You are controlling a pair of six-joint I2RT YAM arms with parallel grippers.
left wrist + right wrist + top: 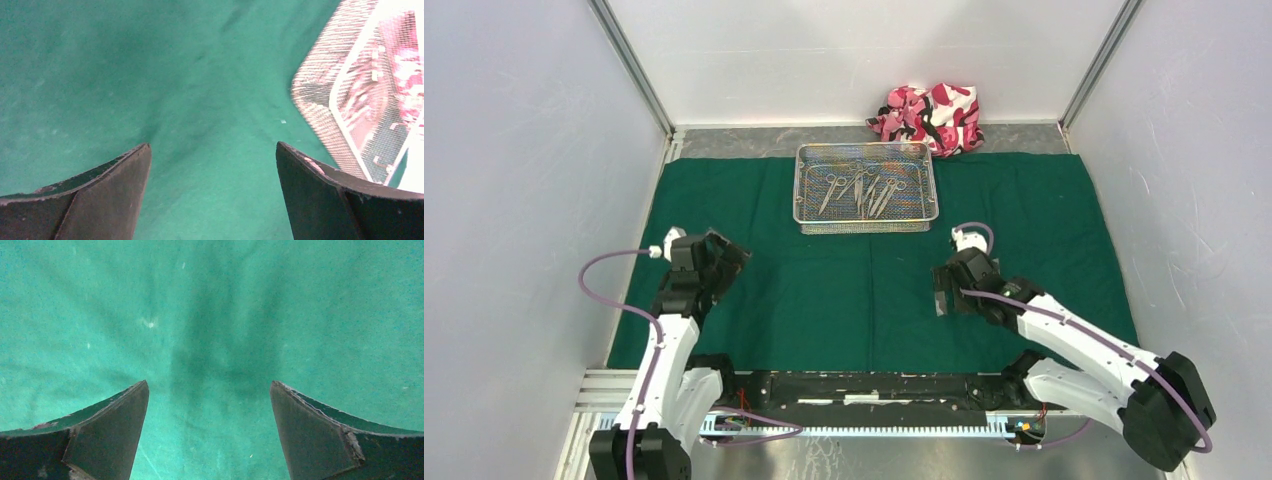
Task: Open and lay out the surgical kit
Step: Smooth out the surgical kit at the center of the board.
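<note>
**Operator:** Overhead view. Where does my kit lie?

**Legend:** Your green drape (pixel 844 290) is spread flat over the table. The wire-mesh tray (pixel 802 185) stands on its far middle. The steel instruments (pixel 864 190) lie inside it in a loose cluster; you cannot tell scissors from forceps here. A camouflage bundle (pixel 929 117) sits just beyond the tray's far right corner, at the drape's far edge.

**Operator:** And my jaws?

**Legend:** Left gripper (pixel 212 144): jaws spread wide, only drape showing between them. The tray's corner, blurred and overbright, fills the upper right of your left wrist view. Right gripper (pixel 209 382): jaws likewise spread wide, over bare drape right of centre. Both grippers hang on the near side of the tray, apart from it.
</note>
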